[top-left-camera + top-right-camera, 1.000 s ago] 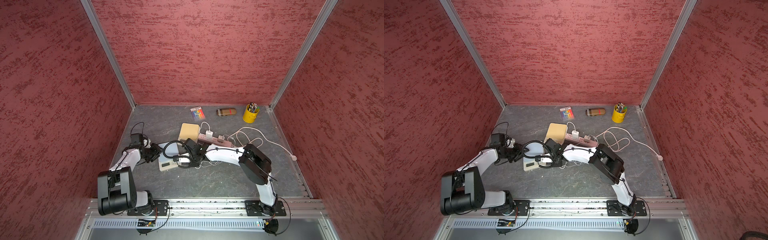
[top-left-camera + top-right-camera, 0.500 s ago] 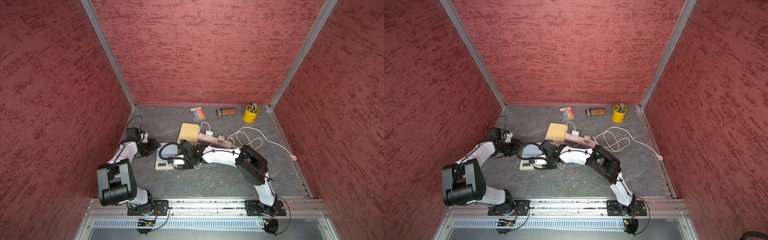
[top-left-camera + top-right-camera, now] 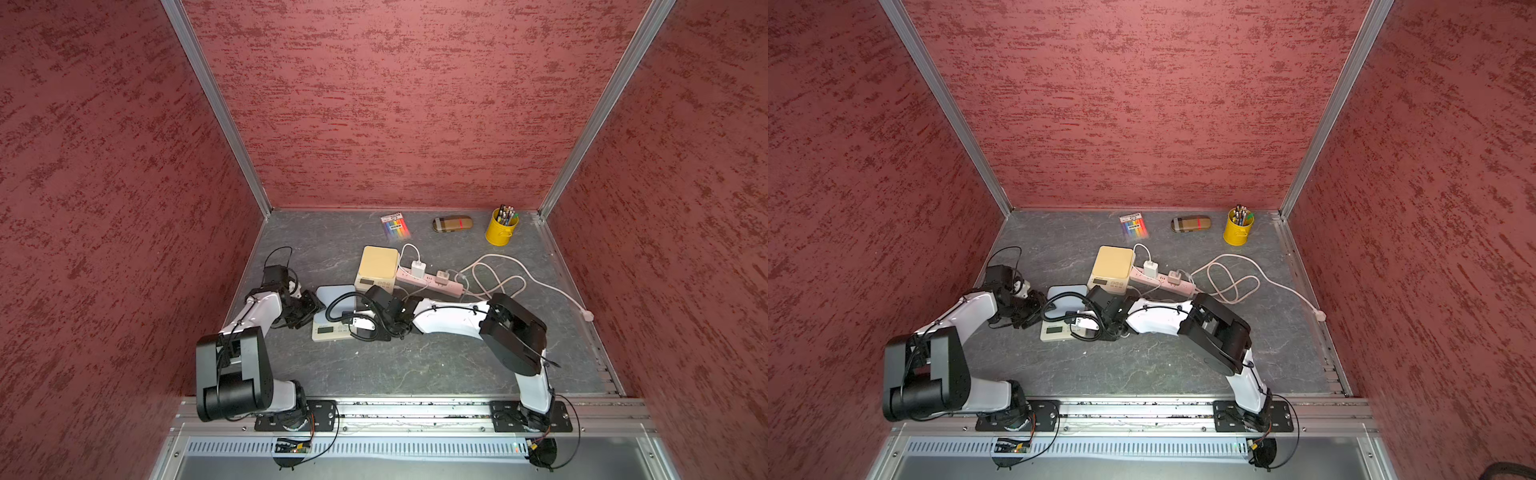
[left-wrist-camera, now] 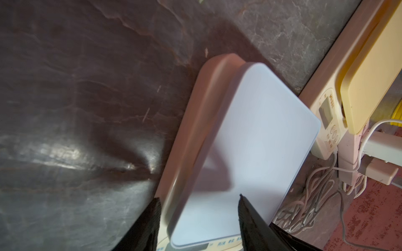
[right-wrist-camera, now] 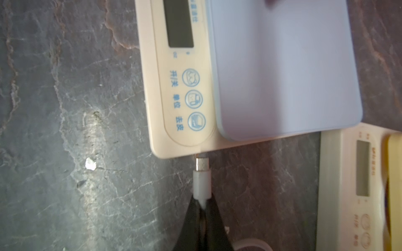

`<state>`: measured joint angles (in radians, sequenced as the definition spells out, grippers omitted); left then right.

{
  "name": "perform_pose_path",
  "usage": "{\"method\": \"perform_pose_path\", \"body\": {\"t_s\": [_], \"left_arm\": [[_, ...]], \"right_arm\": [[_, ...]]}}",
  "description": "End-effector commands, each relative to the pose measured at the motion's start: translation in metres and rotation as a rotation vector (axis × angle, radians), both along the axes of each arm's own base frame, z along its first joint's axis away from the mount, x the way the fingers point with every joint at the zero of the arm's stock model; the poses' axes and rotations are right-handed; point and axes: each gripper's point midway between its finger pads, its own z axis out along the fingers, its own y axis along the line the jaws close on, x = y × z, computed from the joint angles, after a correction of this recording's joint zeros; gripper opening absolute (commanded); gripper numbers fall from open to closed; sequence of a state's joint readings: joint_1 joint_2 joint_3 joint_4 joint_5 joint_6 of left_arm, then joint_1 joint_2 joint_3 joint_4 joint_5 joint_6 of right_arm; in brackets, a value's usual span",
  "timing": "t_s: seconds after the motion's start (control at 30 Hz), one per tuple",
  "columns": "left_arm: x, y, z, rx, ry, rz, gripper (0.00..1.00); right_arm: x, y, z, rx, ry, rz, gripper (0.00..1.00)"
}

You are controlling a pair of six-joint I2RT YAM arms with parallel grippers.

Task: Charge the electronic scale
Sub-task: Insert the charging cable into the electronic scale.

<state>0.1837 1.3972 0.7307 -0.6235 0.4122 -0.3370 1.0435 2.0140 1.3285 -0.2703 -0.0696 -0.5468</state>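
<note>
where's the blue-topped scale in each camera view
Top view: blue-topped scale left of centre, just below the yellow-topped scale.
Top view: same spot.
Left wrist: just past the open left pincer, at.
Right wrist: facing the plug in the shut right pincer, at.
Shared landmark: that yellow-topped scale, beside it in all four.

jaws stand apart over the blue-topped scale point(image 4: 250, 134), yellow-topped scale point(image 4: 367, 71) beside it.

Pen cup point(image 3: 500, 232) (yellow), marker pack point(image 3: 395, 226)
</note>
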Motion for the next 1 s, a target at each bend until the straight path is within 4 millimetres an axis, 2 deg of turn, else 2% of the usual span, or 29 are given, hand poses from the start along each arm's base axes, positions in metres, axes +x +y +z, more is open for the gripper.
{"method": "perform_pose_path", "body": {"t_s": [0.0,0.27,0.6,0.97], "left_arm": [[0.011,-0.001,0.001,0.022,-0.014,0.012,0.58],[0.009,0.000,-0.009,0.055,0.015,-0.015,0.59],[0.010,-0.001,-0.018,0.053,0.027,-0.045,0.59],[0.007,-0.007,-0.027,-0.002,0.065,-0.046,0.59]], "right_arm": [[0.005,-0.001,0.006,-0.012,-0.004,-0.051,0.00],[0.006,-0.006,-0.001,-0.031,-0.001,-0.078,0.00],[-0.006,-0.010,-0.013,-0.068,0.057,-0.039,0.00],[-0.015,0.002,-0.011,-0.012,0.088,0.021,0.00]]}}
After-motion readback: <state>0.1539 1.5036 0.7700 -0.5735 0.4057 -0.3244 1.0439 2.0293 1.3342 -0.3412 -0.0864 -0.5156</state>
